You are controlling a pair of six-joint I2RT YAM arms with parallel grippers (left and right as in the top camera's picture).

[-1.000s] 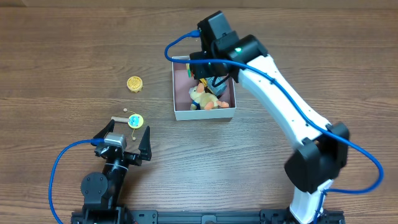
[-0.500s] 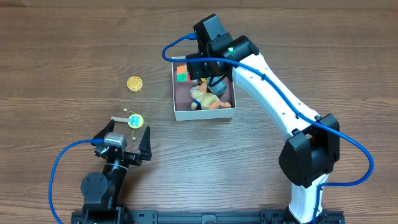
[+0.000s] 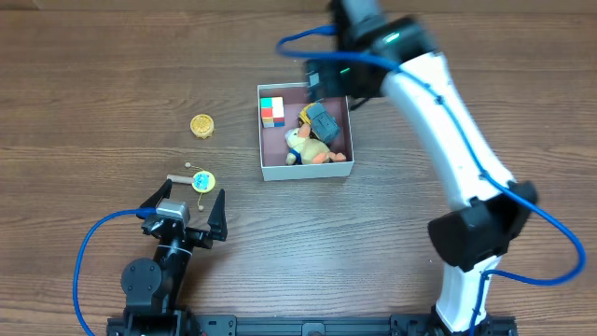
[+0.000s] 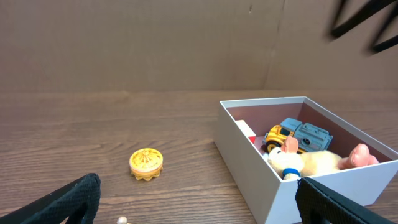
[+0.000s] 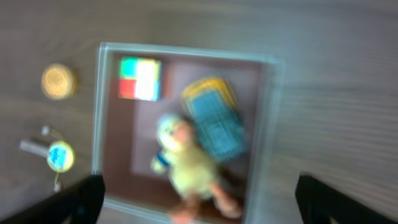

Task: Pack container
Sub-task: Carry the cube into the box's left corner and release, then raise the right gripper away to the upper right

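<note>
The container (image 3: 304,172) is a square white-walled box with a mauve floor, at table centre. Inside lie a coloured cube (image 3: 271,112) in the far-left corner, a blue and yellow toy truck (image 3: 323,121) and a plush duck (image 3: 304,146). My right gripper (image 3: 334,91) hovers above the box's far edge, open and holding nothing. Its blurred wrist view looks straight down on the container (image 5: 99,118), cube (image 5: 140,78), truck (image 5: 214,121) and duck (image 5: 186,168) between the spread right gripper (image 5: 199,205). My left gripper (image 3: 185,207) rests open at the near left, facing the container (image 4: 249,168).
A yellow round toy (image 3: 201,125) lies left of the box, also in the left wrist view as a yellow round toy (image 4: 146,164). A blue-and-yellow disc (image 3: 202,181) with a small stick (image 3: 177,177) lies just ahead of the left gripper. A brown wall backs the table.
The right gripper opened and let go of the coloured cube, which now lies in the box's far-left corner. The right arm lifted and moved slightly right and away. The left arm stayed still.
</note>
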